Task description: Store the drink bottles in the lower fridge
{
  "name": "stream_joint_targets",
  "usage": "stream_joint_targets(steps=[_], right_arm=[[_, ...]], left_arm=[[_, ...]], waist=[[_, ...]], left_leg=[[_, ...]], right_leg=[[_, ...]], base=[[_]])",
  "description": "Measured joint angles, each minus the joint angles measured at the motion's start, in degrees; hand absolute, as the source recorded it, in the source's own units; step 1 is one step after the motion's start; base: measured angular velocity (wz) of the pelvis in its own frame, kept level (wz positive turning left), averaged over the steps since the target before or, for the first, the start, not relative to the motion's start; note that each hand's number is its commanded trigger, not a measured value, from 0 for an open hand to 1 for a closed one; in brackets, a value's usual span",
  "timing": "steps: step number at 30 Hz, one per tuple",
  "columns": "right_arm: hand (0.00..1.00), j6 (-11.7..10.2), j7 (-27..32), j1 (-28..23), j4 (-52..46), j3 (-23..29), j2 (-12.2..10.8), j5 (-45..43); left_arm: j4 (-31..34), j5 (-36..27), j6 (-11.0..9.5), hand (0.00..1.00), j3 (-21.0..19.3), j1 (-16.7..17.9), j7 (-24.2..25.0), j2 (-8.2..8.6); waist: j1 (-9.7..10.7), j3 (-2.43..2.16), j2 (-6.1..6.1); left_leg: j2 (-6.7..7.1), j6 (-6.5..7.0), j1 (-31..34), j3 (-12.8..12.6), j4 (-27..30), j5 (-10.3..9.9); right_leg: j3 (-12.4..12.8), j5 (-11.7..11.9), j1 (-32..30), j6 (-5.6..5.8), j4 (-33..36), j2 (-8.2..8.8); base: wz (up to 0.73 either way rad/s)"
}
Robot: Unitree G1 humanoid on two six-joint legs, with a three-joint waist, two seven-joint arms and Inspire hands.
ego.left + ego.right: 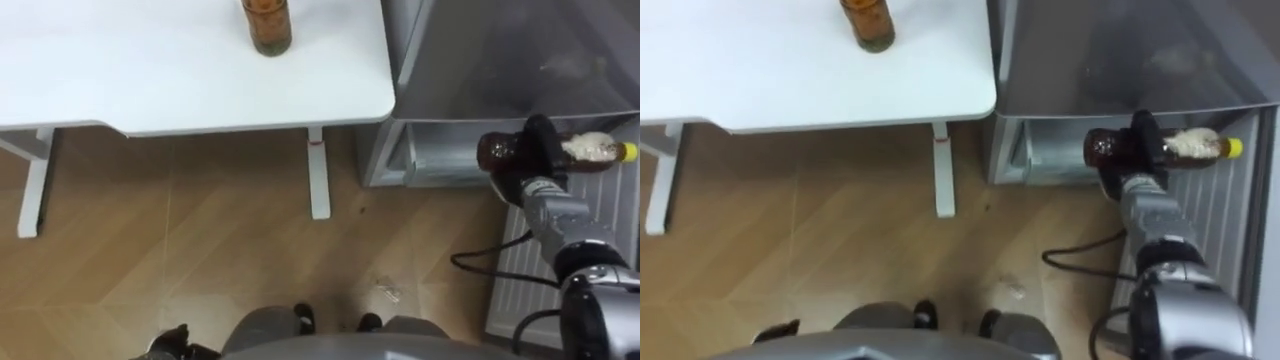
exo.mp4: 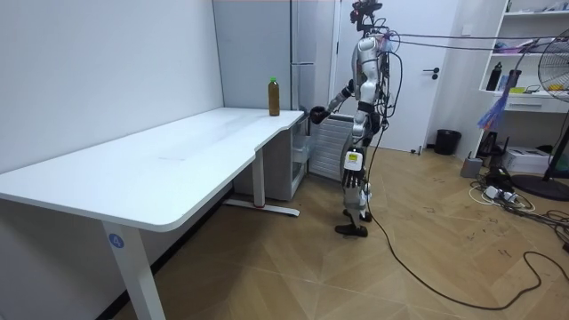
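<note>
left hand [image 1: 172, 343], low at lower left: open, idle.
second bottle [image 1: 267, 25] stands on white table [image 1: 150, 80], not yet moved. right hand [image 1: 543, 142]: fingers wrapped round the held bottle [image 1: 497, 153], lying sideways before the open lower fridge [image 1: 440, 165]. you risk clipping the compartment edge; a sideways bottle may slip from your grip or roll out.

Plain indoor room, half home and half office.
Pale wooden parquet floor [image 2: 427, 258]; long white desk on white legs [image 2: 178, 156] left of the right hand [image 1: 543, 148], tall grey fridge [image 1: 500, 60] just beyond it; white wall shelves [image 2: 533, 55], round floor fan [image 2: 558, 76] and dark waste bin [image 2: 447, 141] well behind.
</note>
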State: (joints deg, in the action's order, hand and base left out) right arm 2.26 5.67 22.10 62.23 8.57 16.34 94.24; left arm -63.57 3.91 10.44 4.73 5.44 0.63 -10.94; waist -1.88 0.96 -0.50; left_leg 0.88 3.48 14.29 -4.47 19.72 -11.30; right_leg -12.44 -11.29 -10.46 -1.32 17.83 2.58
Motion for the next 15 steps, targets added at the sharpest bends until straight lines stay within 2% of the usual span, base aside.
stream_joint_targets(steps=[2,5,6,10,12,15], right_arm=[[1.0,0.5,-0.2,4.0,3.8,0.1,1.7,-0.1],[1.0,1.7,-0.5,6.8,6.6,0.8,3.4,-0.2],[1.0,1.6,-0.5,7.3,7.1,1.2,3.6,-0.3],[1.0,1.5,-0.9,9.1,9.8,1.8,4.5,-0.3],[1.0,1.5,-0.9,9.2,9.8,1.8,4.5,-0.3],[1.0,1.5,-0.9,9.2,10.3,1.8,4.6,-0.3]], left_arm=[[-0.7,-0.1,-0.2,0.0,0.4,-2.0,0.0,-0.07],[-0.7,-2.3,-0.7,0.0,1.1,-2.7,0.0,-0.78],[-0.7,-2.3,-0.9,0.0,1.2,-2.7,0.0,-0.94],[-0.7,-2.3,-1.3,0.0,1.2,-3.0,-0.1,-1.85],[-1.3,-2.3,-1.4,0.0,1.3,-3.7,-0.2,-1.91],[-1.6,-2.6,-1.9,0.0,2.4,-4.1,-0.4,-1.91]], waist=[[-0.1,0.27,-0.49],[-0.2,0.5,-0.26],[-0.2,0.59,-0.21],[-1.4,1.48,0.69],[-1.9,1.75,1.05],[-3.3,1.9,1.29]], left_leg=[[0.43,0.25,2.3,0.1,0.0,0.9],[1.0,0.54,5.3,0.0,0.7,1.5],[1.03,0.55,6.2,-0.1,1.3,1.5],[1.21,0.59,10.6,-0.2,3.9,1.5],[1.67,0.63,12.6,-0.1,4.9,1.5],[1.94,0.7,14.8,-0.9,5.9,1.5]], right_leg=[[-0.1,0.0,-2.8,-0.08,1.5,0.62],[-0.2,-0.6,-6.9,-0.23,4.8,1.65],[-0.3,-0.8,-7.8,-0.26,5.5,1.79],[-0.4,-1.8,-12.7,-0.66,9.2,2.7],[-0.6,-2.8,-15.1,-0.77,11.5,3.54],[-0.2,-3.7,-18.2,-1.03,14.2,4.47]], base=[[0.03],[0.05],[0.0],[0.03],[0.13],[0.02]])
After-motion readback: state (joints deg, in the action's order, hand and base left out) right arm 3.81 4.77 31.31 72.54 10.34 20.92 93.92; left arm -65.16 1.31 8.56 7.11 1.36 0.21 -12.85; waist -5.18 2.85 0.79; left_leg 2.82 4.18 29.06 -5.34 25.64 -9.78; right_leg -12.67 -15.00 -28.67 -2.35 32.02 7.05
